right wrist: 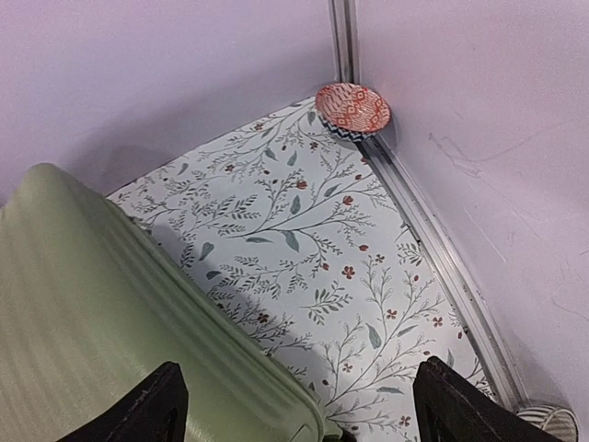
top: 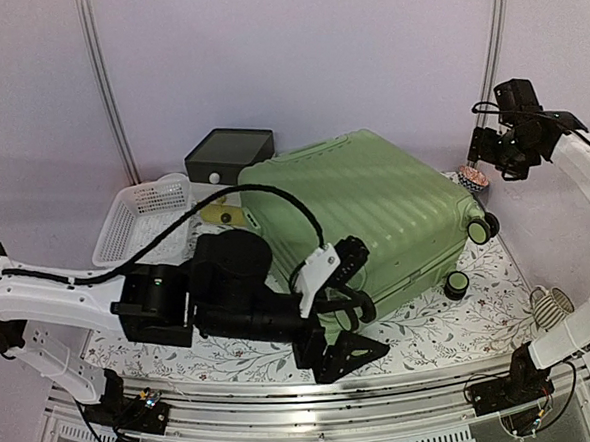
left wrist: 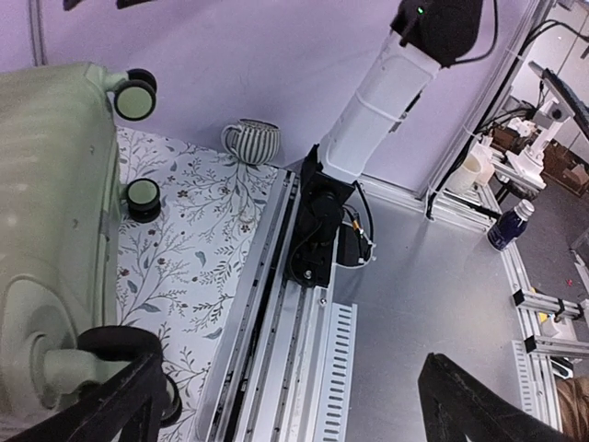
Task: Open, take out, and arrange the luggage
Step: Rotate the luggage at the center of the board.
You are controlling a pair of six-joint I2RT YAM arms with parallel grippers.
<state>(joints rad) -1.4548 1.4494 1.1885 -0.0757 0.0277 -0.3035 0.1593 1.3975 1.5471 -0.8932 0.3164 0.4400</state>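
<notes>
The luggage (top: 375,211) is lying flat and closed on the floral mat (top: 422,333), its black wheels (top: 457,284) pointing to the right. The left gripper (left wrist: 285,405) is hovering beside its near corner with jaws standing wide apart — holding nothing. The right gripper (right wrist: 299,410) is hanging above the far right corner, also spread open and empty, near a red-patterned bowl (right wrist: 352,109).

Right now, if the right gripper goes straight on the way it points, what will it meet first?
Probably the floral table cover, close beside the edge of the light-green suitcase. The open right gripper has nothing else before it. Depth is unclear, so the suitcase might come first.
</notes>
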